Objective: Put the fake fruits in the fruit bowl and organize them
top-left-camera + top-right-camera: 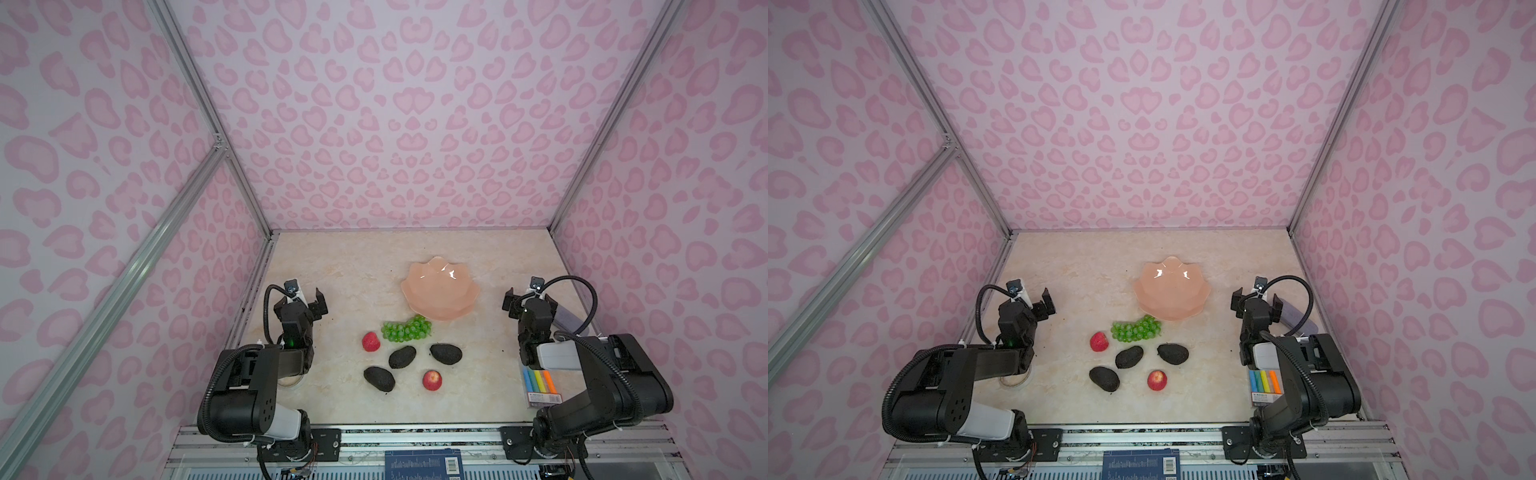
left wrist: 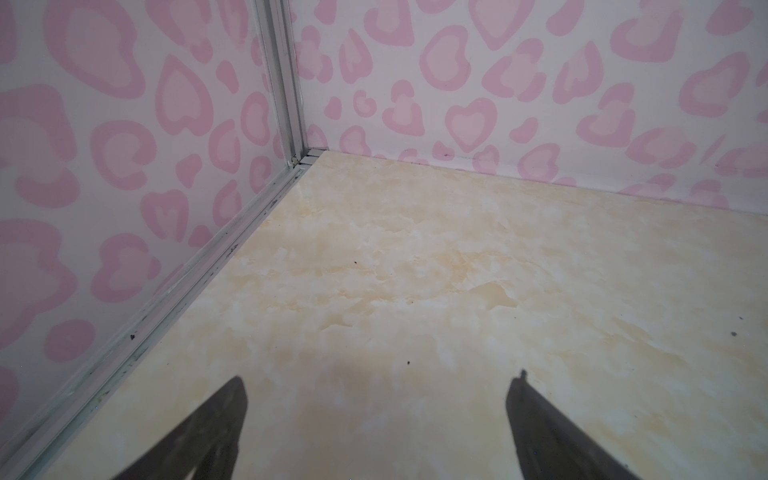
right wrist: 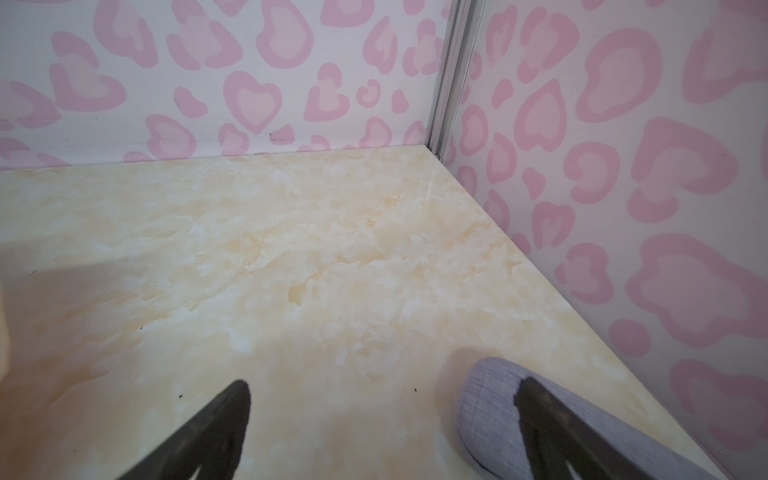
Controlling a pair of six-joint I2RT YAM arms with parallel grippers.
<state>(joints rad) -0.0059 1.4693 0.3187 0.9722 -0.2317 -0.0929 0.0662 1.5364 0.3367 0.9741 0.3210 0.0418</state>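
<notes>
On the table [image 1: 340, 266] in both top views, the bowl [image 1: 440, 291] sat empty, fruits [image 1: 402, 356] loose nearby. Left wrist view: left gripper [image 2: 379, 380] gaped, empty. Right wrist view: right gripper [image 3: 384, 384] likewise. Picking seemed unstarted; the next move called for reaching down onto one fruit.

The black jointed left arm [image 1: 249, 386] and right arm [image 1: 615, 374] sit folded at the near edge, wrists pointing forward, with the black left end effector [image 1: 305, 301] and right end effector [image 1: 530, 302] held low, fingers [image 2: 226, 419] spread wide apart, both gripping nothing.
</notes>
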